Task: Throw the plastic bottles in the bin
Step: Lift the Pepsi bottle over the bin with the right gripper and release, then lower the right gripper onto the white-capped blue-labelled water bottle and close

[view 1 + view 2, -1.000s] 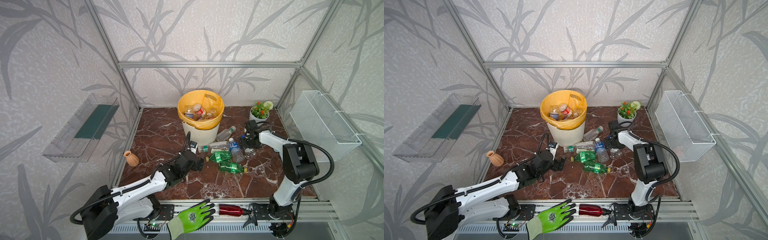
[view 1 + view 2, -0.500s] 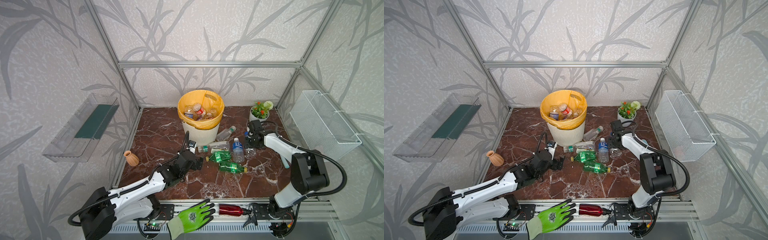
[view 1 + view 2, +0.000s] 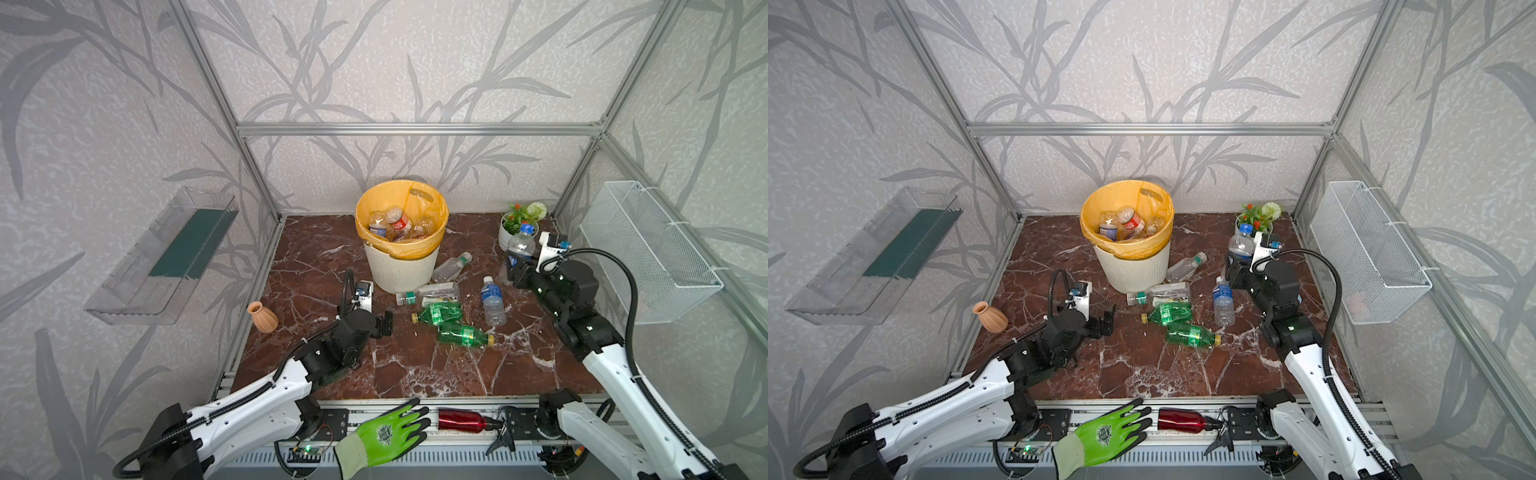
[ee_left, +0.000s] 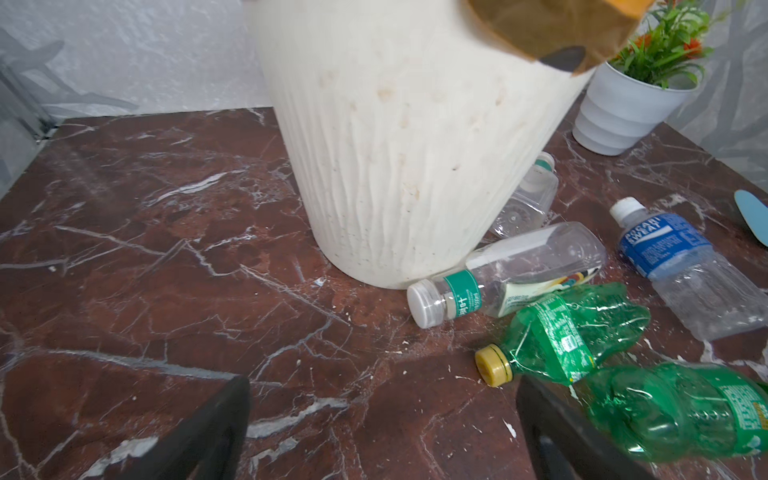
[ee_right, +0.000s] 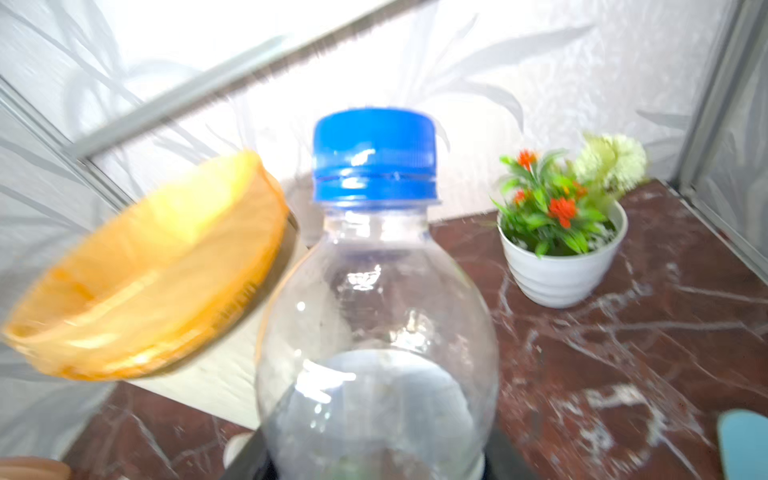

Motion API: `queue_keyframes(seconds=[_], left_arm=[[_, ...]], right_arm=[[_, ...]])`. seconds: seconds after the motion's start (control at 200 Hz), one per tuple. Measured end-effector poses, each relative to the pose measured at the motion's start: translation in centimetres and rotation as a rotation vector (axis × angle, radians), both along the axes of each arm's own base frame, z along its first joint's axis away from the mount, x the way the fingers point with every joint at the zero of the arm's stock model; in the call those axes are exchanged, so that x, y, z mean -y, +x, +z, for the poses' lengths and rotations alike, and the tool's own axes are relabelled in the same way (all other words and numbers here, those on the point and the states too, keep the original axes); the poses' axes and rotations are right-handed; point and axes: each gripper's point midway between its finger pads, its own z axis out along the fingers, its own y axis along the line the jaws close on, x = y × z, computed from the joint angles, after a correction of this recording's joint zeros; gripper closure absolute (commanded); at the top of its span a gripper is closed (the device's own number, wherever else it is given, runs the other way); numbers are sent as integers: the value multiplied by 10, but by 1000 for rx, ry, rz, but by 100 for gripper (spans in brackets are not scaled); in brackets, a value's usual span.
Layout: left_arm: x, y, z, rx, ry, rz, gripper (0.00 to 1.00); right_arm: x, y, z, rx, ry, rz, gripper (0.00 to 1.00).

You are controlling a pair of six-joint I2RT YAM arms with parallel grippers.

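Five bottles lie loose on the worktop [image 3: 316,257], and a sixth is in your grip, so by my reckoning you are somewhere past halfway. Several bottles [image 3: 394,224] already sit inside the bin [image 3: 401,272], which stands at the far middle.

Your right hand [image 3: 518,266] is pinching a clear blue-capped bottle [image 3: 522,245], held upright at the far right, just beside the flowerpot [image 3: 505,240]. It is well apart from the bin's mouth and needs carrying left over the rim.

Your left hand [image 4: 382,390] is spread wide and empty, low over the worktop, just left of the two green bottles [image 3: 441,311]. Near these lie a blue-labelled bottle [image 3: 493,301], a clear green-banded bottle [image 3: 432,291] touching the bin's foot, and a clear green-capped one [image 3: 451,266] just right of the bin.
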Motion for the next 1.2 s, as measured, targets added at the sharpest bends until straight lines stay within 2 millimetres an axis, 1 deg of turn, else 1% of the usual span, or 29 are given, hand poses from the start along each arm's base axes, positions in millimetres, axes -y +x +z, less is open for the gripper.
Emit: queue_keyframes(seconds=[0.045,0.1,0.15,0.17,0.215,0.265,0.315,0.33,0.405,0.455,0.505,0.545,0.58,0.645,0.72,0.785,0.895,0.94,0.98,1.03,1.07,1.1,1.165,1.2], left_arm=[[-5,-1,0,3,-1,15,1],[-10,-3,-1,0,2,26,1],[-12,-5,-2,-4,5,32,1],[-13,-5,-2,-5,4,33,1],[-13,-6,-1,-4,1,33,1],[-14,-6,0,-4,-4,34,1],[-14,-7,-1,-7,-5,34,1],[-14,-7,-1,-8,-5,34,1],[-14,-8,-3,-16,-3,28,1],[-13,-8,-5,-23,1,25,1],[-13,-9,-8,-35,11,22,1],[-13,-10,-11,-46,21,20,1],[-14,-10,-14,-55,30,18,1],[-14,-11,-17,-66,40,17,1],[-14,-12,-18,-71,44,15,1],[-14,-12,-18,-73,44,12,1],[-13,-13,-19,-76,41,5,1],[-12,-13,-19,-77,40,2,1],[-12,-13,-19,-78,40,0,1],[-11,-13,-20,-81,43,-2,1],[-11,-13,-21,-85,47,-3,1],[-11,-13,-22,-88,50,-4,1],[-10,-13,-25,-93,56,-6,1],[-10,-13,-26,-97,58,-7,1]], right_arm=[[-6,3,20,43,55,24,47],[-16,11,39,75,109,58,48],[-33,18,57,101,147,103,47],[-40,22,61,102,149,119,47],[-66,31,72,104,160,179,46],[-104,41,81,94,151,259,43],[-143,47,92,93,139,341,35],[-157,49,94,87,132,370,32],[-208,60,105,82,88,455,21],[-232,66,107,72,59,486,13],[-243,72,103,62,31,486,9],[-241,77,97,48,13,467,6],[-235,82,92,34,-7,441,4],[-219,89,88,27,-32,384,4],[-198,88,87,29,-58,328,3],[-175,79,90,43,-72,279,3],[-140,56,96,70,-75,213,3],[-126,47,95,75,-74,188,3],[-114,41,90,72,-77,164,3],[-98,35,78,55,-84,128,2],[-85,34,63,29,-95,96,2],[-75,33,48,0,-107,70,2],[-56,33,6,-90,-140,18,2],[-46,32,-22,-153,-167,-8,2]])
